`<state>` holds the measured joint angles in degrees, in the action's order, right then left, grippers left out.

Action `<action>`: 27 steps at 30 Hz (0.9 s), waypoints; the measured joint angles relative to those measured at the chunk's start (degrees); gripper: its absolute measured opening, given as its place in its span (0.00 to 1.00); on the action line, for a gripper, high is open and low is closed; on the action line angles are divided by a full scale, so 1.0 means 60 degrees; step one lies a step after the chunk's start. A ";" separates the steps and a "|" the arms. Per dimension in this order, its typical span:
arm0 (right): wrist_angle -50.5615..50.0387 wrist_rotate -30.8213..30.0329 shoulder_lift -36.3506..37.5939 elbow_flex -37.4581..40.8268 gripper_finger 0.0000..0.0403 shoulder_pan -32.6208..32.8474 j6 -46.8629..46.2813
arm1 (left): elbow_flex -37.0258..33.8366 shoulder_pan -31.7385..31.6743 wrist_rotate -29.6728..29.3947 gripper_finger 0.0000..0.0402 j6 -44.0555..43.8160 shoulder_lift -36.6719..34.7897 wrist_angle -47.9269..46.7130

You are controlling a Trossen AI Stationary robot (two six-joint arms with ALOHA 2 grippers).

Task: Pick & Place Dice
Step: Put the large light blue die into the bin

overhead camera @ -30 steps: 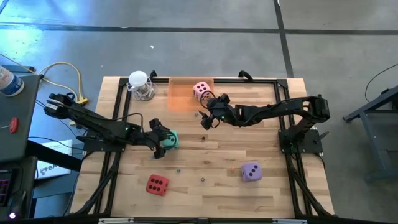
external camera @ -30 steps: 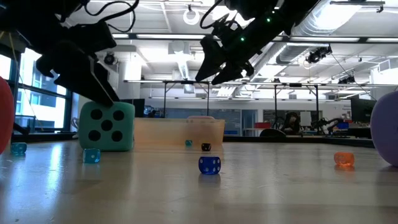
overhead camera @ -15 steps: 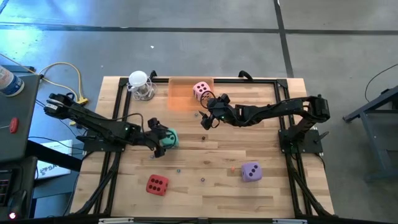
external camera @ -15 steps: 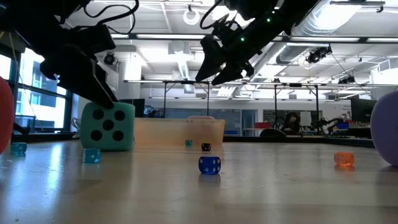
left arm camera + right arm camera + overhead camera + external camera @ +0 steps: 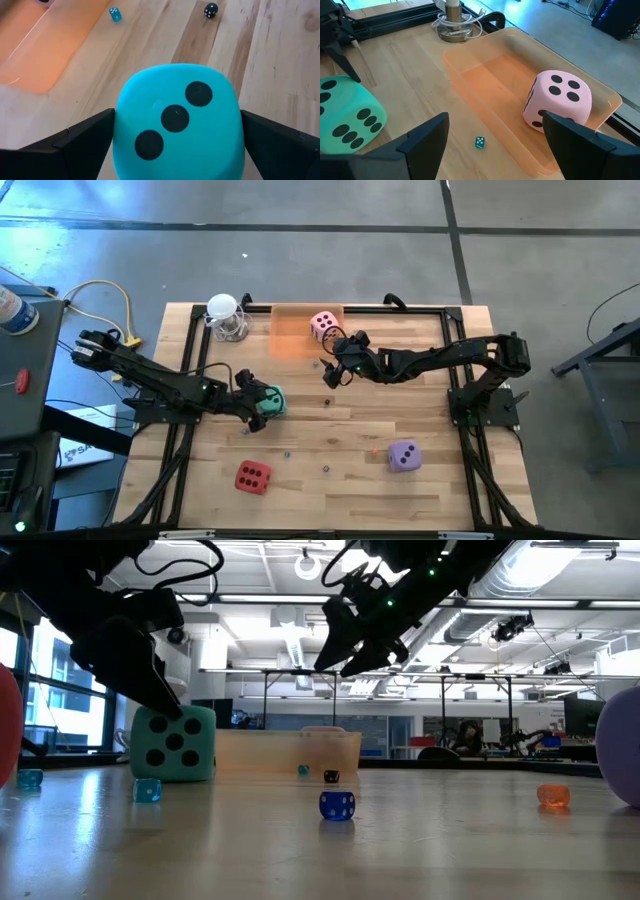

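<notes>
1. The pink die (image 5: 322, 324) already lay in the orange tray (image 5: 290, 330)
2. The left gripper (image 5: 254, 402) straddled the teal die (image 5: 272, 403) on the table, fingers spread and apparently not yet squeezing
3. The right gripper (image 5: 331, 372) hung wide open, empty, near the tray
4. The red die (image 5: 252, 476) and purple die (image 5: 403, 455) remained to be moved
</notes>
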<state>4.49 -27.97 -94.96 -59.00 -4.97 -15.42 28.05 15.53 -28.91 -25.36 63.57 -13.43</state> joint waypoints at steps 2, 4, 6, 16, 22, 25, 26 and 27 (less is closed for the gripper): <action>0.0000 0.0000 -0.0003 0.0000 0.78 0.0000 0.0000 | 0.0000 0.0000 0.0002 0.99 -0.0014 0.0000 -0.0006; 0.0000 0.0000 -0.0001 0.0000 0.78 0.0000 0.0000 | 0.0000 0.0005 0.0004 0.99 -0.0030 0.0004 -0.0007; 0.0000 0.0000 0.0001 0.0000 0.78 0.0000 0.0000 | 0.0000 0.0022 0.0009 0.99 -0.0033 0.0004 -0.0007; 0.0000 0.0002 0.0001 0.0000 0.78 0.0000 0.0000 | -0.0007 0.0022 0.0103 0.99 -0.0290 0.0004 -0.0074; 0.0000 0.0004 0.0001 0.0000 0.78 0.0000 0.0000 | -0.0007 0.0025 0.0115 0.97 -0.0347 0.0007 -0.0106; 0.0000 0.0004 0.0001 0.0000 0.78 0.0000 0.0000 | -0.0007 0.0025 0.0124 0.91 -0.0343 0.0007 -0.0106; 0.0000 0.0004 0.0001 0.0000 0.78 0.0000 0.0000 | -0.0007 0.0025 0.0124 0.89 -0.0294 0.0007 -0.0102; 0.0000 0.0004 0.0001 0.0000 0.78 0.0000 0.0000 | -0.0007 0.0025 0.0117 0.87 -0.0229 0.0007 -0.0094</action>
<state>4.49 -27.94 -94.96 -59.00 -4.97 -15.42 28.01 15.68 -28.20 -26.74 63.61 -13.99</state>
